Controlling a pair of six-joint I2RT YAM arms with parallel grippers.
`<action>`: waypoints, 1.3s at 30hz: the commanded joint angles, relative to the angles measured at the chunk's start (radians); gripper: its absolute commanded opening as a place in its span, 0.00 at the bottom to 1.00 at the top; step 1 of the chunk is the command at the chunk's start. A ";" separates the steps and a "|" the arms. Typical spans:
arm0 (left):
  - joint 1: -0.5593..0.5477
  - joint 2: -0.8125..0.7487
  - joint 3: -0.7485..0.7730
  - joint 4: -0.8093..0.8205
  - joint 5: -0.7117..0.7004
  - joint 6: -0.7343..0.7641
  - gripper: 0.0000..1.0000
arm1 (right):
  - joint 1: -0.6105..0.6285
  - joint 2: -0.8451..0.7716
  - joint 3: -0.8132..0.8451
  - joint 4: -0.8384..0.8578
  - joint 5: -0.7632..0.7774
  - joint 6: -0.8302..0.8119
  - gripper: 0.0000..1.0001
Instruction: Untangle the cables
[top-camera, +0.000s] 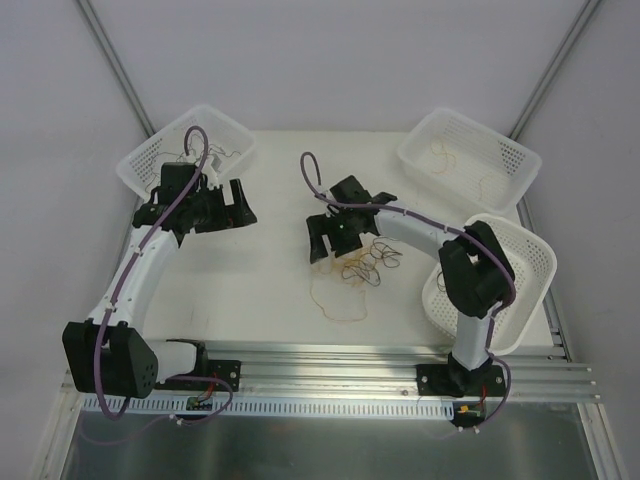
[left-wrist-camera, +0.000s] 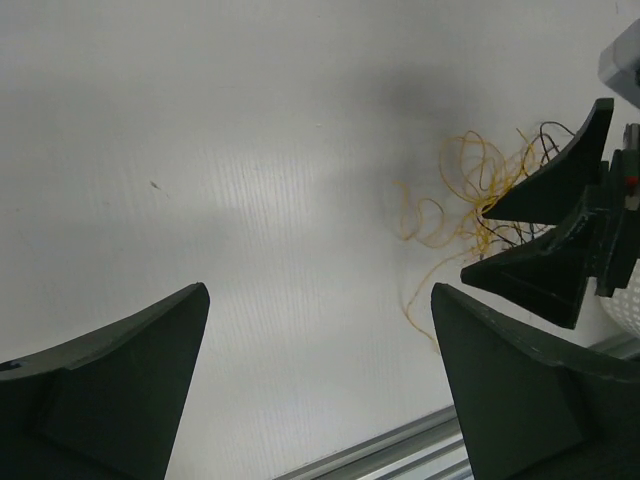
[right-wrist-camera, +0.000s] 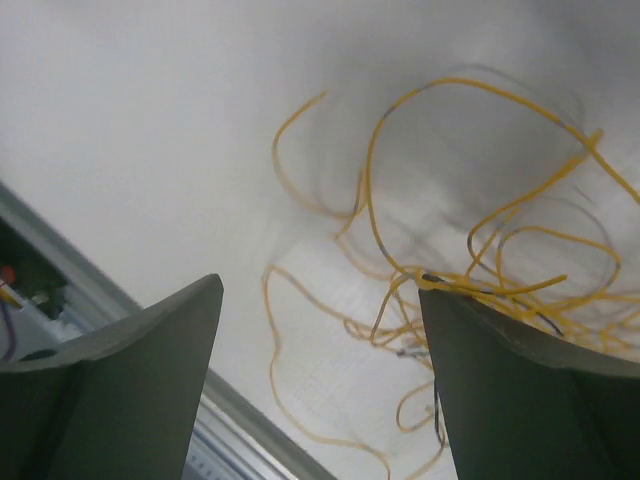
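The cables (top-camera: 368, 264), a loose tangle of very thin yellow-tan, brown and black wire strands, sat near the middle of the white surface (top-camera: 270, 285), a bit right of centre. One big tan loop sagged out toward the near edge. Only the top camera showed the whole pile. The right wrist camera just got a close-up of the yellow strands (right-wrist-camera: 470, 280) curling over each other, with a few dark bits mixed in, partly blurred. The left wrist camera caught the same bundle (left-wrist-camera: 465, 190) from off to the side, with the right end effector (left-wrist-camera: 478, 243) right at the edge of it.

The right end effector (top-camera: 322, 257) hovered at the left side of the tangle, fingers spread apart, nothing between them, and its own camera (right-wrist-camera: 320, 290) showed that gap too. Couldn't tell if a finger was touching a strand. The left end effector (top-camera: 243, 202) was well away to the left, also wide open (left-wrist-camera: 320, 295) over bare surface.

Three white perforated plastic baskets ringed the back and right: far left (top-camera: 228, 128), far right (top-camera: 512, 152) with a couple of separate tan strands (top-camera: 441, 154) inside, and near right (top-camera: 528, 262). A ribbed aluminium rail (top-camera: 330, 362) ran along the near edge, with plain pale walls around.
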 joint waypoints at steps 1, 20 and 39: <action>-0.004 -0.045 -0.035 0.010 0.030 -0.007 0.94 | 0.050 0.005 0.139 -0.004 -0.148 -0.022 0.84; -0.263 0.201 0.056 0.062 0.053 -0.038 0.84 | -0.025 -0.286 -0.111 -0.087 0.165 -0.097 0.69; -0.327 0.530 0.126 0.153 0.021 -0.122 0.55 | 0.028 -0.115 -0.136 0.235 -0.082 -0.080 0.44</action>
